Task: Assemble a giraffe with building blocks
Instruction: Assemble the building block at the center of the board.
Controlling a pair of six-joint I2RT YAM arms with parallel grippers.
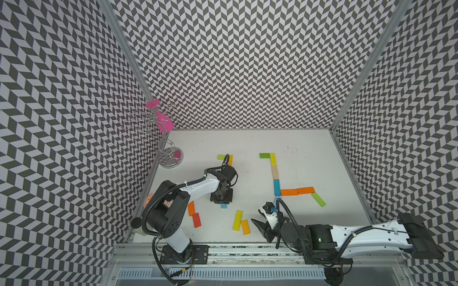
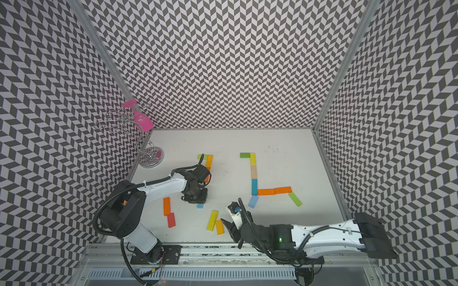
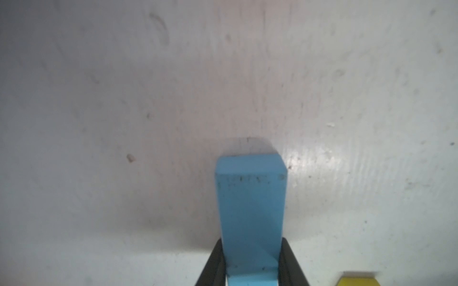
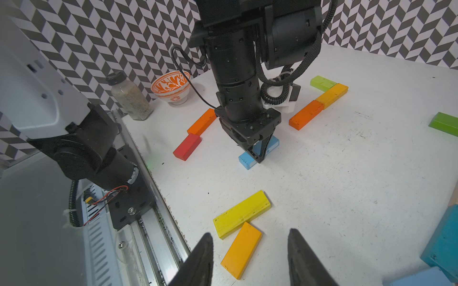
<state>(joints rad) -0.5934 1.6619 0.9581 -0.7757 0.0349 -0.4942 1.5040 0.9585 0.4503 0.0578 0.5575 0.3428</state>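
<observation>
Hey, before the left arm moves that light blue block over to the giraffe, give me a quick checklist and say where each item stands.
1. Grip: left pincer shut on the light blue block: ok.
2. Lift: held block clear of the table: cannot tell.
3. Spare hand: right pincer open and empty: ok.
4. Giraffe intact: blue neck block meets orange body block: ok.
5. Route: right arm away from the giraffe: not ok, its wrist hangs beside the leg block.
</observation>
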